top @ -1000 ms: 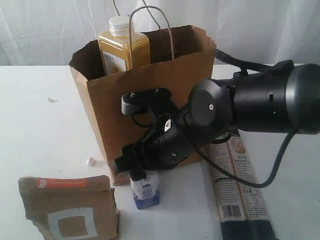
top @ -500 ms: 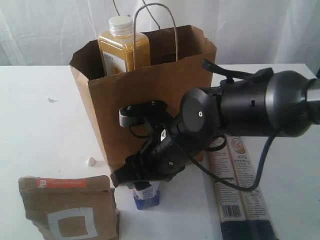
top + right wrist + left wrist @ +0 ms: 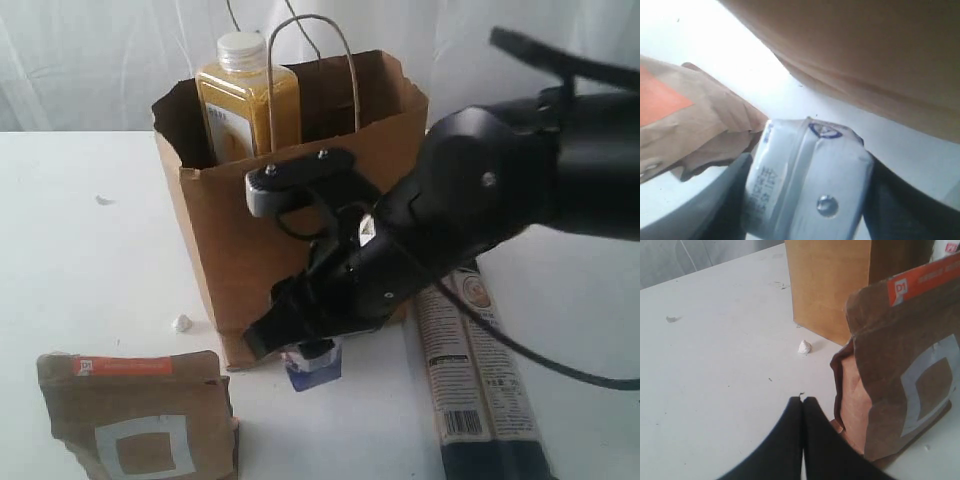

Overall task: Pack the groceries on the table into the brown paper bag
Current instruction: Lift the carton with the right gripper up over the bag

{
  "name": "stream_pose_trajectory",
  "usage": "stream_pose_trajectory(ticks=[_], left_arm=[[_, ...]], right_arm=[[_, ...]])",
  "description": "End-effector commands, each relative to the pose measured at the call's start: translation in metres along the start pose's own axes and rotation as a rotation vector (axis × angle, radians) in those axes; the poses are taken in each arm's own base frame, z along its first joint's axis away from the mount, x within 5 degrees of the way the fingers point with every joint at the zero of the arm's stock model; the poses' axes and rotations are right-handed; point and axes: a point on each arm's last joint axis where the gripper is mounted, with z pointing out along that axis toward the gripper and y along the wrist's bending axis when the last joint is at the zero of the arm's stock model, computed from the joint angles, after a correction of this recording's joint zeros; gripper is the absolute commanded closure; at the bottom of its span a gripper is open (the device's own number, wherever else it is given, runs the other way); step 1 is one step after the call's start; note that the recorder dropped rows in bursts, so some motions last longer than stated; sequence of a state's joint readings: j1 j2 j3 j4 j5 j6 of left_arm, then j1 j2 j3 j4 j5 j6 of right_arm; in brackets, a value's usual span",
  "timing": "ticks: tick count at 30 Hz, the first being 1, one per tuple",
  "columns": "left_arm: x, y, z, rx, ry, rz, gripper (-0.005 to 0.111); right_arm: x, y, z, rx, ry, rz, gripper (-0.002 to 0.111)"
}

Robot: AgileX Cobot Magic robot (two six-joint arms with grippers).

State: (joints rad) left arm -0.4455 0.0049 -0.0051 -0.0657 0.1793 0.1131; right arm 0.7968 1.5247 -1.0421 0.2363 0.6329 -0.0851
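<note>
The small white-blue carton (image 3: pixel 313 362) was clamped by right gripper (image 3: pixel 810 200), presumably for loading into brown paper bag (image 3: pixel 240 230); left gripper (image 3: pixel 802 407) was closed.

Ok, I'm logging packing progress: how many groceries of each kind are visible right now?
yellow bottle: 1, inside the brown paper bag
small white-blue carton: 1
brown kraft pouch: 1
long dark pasta pack: 1
Total: 4 groceries
</note>
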Motion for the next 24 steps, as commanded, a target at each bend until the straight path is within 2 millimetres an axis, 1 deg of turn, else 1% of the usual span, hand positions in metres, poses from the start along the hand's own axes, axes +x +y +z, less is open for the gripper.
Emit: stream_pose_trajectory(ticks=[1,6,8,12,16,18,20,24], left_arm=[[0.001,-0.001,0.000,0.009,-0.004,-0.016,0.107],[0.001,-0.001,0.000,0.009,-0.004,-0.016,0.107],[0.001,-0.001,0.000,0.009,-0.004,-0.016,0.107],[0.001,-0.001,0.000,0.009,-0.004,-0.016,0.107],[0.001,-0.001,0.000,0.009,-0.004,-0.016,0.107],[0.001,-0.001,0.000,0.009,-0.004,-0.016,0.107],[0.001,-0.001,0.000,0.009,-0.004,-0.016,0.107],[0.001,-0.001,0.000,0.009,-0.004,-0.016,0.107]], right_arm=[[-0.002,0.003,-0.058,0.050,-0.146,-0.038,0.108],[-0.006,-0.002,-0.124,0.171,-0.403,-0.029,0.108],[-0.009,-0.004,-0.147,0.223,-0.472,-0.012,0.108],[-0.023,-0.008,-0.185,0.336,-0.577,-0.006,0.108],[-0.042,-0.010,-0.204,0.398,-0.622,-0.001,0.108],[-0.053,-0.014,-0.206,0.420,-0.611,0.018,0.108],[-0.066,-0.017,-0.204,0.440,-0.601,0.015,0.108],[-0.091,-0.025,-0.191,0.466,-0.579,0.006,0.108]])
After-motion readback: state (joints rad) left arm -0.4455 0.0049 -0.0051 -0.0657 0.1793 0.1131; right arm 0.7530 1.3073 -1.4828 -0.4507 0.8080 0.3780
